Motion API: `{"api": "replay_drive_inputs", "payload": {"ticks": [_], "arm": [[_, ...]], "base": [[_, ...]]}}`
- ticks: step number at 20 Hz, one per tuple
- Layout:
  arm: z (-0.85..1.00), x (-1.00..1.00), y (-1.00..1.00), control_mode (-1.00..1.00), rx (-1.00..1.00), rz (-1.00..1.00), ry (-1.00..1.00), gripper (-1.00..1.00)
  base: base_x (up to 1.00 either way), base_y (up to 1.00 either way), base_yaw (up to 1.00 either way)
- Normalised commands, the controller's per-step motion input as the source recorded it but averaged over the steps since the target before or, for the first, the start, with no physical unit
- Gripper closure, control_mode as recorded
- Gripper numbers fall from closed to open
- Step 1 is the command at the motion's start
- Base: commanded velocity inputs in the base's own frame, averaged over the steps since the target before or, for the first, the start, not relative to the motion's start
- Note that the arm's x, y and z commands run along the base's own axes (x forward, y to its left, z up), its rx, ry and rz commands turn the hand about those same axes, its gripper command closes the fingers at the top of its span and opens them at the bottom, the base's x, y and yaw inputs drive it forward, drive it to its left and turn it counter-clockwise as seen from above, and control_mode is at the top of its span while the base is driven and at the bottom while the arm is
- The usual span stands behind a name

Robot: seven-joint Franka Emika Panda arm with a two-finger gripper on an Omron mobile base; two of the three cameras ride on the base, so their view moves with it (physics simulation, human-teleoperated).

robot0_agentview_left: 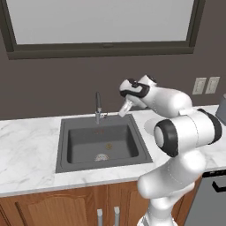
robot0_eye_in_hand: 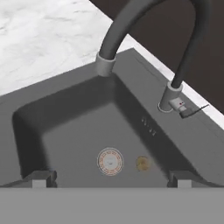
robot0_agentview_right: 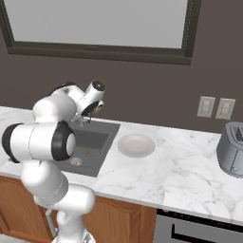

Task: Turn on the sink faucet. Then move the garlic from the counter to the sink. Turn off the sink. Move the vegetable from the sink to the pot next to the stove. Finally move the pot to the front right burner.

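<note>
the counter (robot0_agentview_left: pixel 26 150) is a white marble slab with grey veins that runs across the whole width of both base views, over brown wooden cabinets (robot0_agentview_left: pixel 53 207); behind it stands a dark wall with a wide window (robot0_agentview_left: pixel 101 22) at 12 o'clock. the white arm (robot0_agentview_left: pixel 176 132) rises at 4 o'clock in the left base view and bends toward the middle, its hand hanging over the back right corner of the sink (robot0_agentview_left: pixel 66 132). the sink is a dark grey rectangular basin with a flat rim, set in the counter just at the centre of the left base view, with a small round drain (robot0_eye_in_hand: pixel 110 161) on its floor and a small brownish spot (robot0_eye_in_hand: pixel 142 163) just at 1 o'clock of the drain. in the right base view a toaster (robot0_agentview_right: pixel 231 149) stands at 3 o'clock on the counter, well apart from the sink, and a pale round plate (robot0_agentview_right: pixel 136 144) lies on the marble just beside the sink's right rim. the sink faucet (robot0_agentview_left: pixel 98 108) stands upright on the back rim of the sink, at 12 o'clock of the basin; in the hand view its dark gooseneck arches over the top, and its small side lever (robot0_eye_in_hand: pixel 192 110) juts out at 3 o'clock. the gripper (robot0_eye_in_hand: pixel 109 178) has its jaws spread wide with nothing between them, hovering above the basin near the faucet and apart from it
</note>
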Motion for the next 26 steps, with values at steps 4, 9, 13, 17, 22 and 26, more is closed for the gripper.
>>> {"api": "replay_drive_inputs", "payload": {"ticks": [4,9,13,17,22,26], "arm": [[-0.14,-0.36,0.01,-1.00,-0.08,-0.19,0.20,-1.00],[-0.18,-0.42,0.00,-1.00,-0.04,-0.25,0.18,-1.00],[-0.29,-0.41,0.00,-1.00,-0.01,-0.30,0.11,-1.00],[-0.30,-0.38,0.00,-1.00,0.00,-0.33,0.06,-1.00],[-0.28,-0.23,0.01,-1.00,0.00,-0.32,0.02,-1.00],[-0.33,0.00,0.07,-1.00,-0.06,-0.22,0.00,-1.00]], "base": [[0.00,0.00,0.00],[0.00,0.00,0.00],[0.00,0.00,0.00],[0.00,0.00,0.00],[0.00,0.00,0.00],[0.00,0.00,0.00]]}}
